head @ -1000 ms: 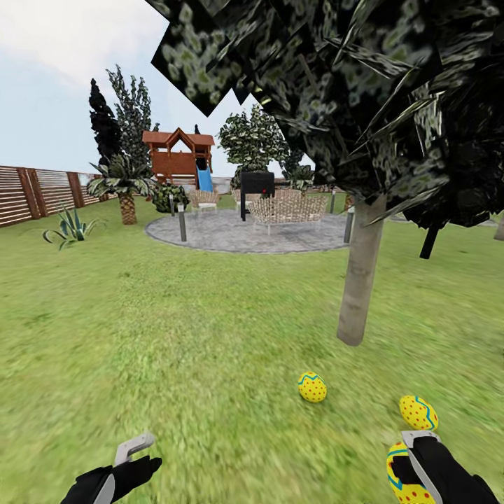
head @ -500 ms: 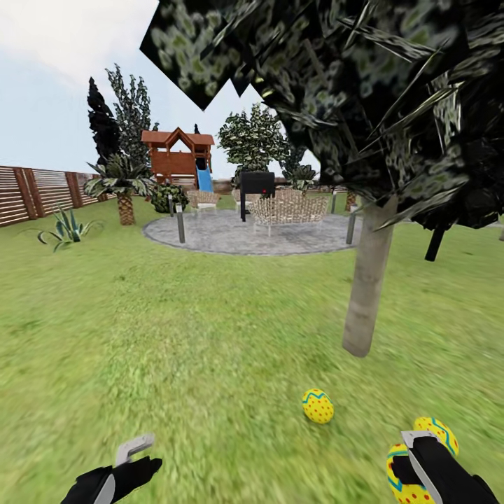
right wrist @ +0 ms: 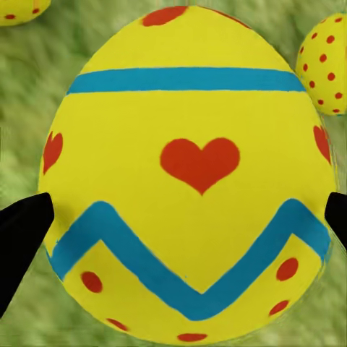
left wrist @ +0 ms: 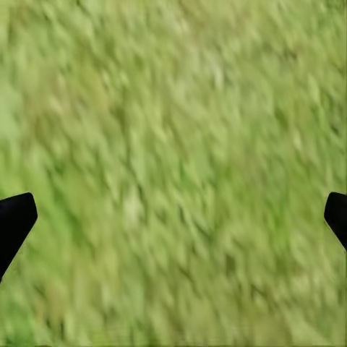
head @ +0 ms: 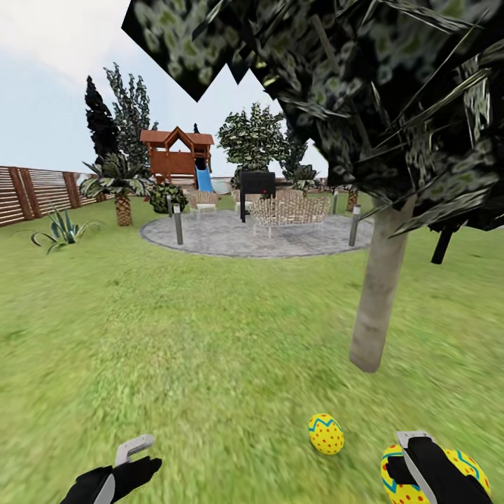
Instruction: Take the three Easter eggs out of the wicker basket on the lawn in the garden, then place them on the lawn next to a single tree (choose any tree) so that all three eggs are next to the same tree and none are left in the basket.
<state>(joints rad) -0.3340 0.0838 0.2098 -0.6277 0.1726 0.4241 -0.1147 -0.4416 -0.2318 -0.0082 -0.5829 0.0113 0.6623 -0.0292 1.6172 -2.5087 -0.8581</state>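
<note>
A: What does the right gripper [head: 413, 470] have?

B: It is clamped on an Easter egg [right wrist: 189, 173], one black fingertip [right wrist: 22, 233] pressed on each flank. The right wrist view shows its face: yellow shell, a straight blue band, a blue zigzag, a red heart in the middle and red dots. In the head view that held egg [head: 393, 480] is mostly hidden behind the black gripper body, low at the right.

A: And the left gripper [head: 140, 451]?

B: It holds nothing and is spread wide; in the left wrist view the two dark fingertips [left wrist: 14, 220] sit at opposite edges with blurred grass between them.

A: Where are the other eggs?

B: A second egg [head: 326, 433] lies on the lawn [head: 175, 329], just left of the right gripper and near the foot of the tree [head: 381, 290]. A third egg [head: 470, 467] peeks out from behind the right gripper, touching or just beside it; I cannot tell which. In the right wrist view, bits of two eggs show beyond the held one, a spotted egg [right wrist: 324, 69] and an egg sliver [right wrist: 22, 10].

A: Anything in the way?

B: The pale trunk stands beyond the eggs, dark foliage [head: 364, 91] hanging overhead. Farther off are a round paved patio [head: 252, 234] with woven chairs [head: 287, 208], a wooden playset [head: 176, 155] and a slatted fence [head: 35, 192].
</note>
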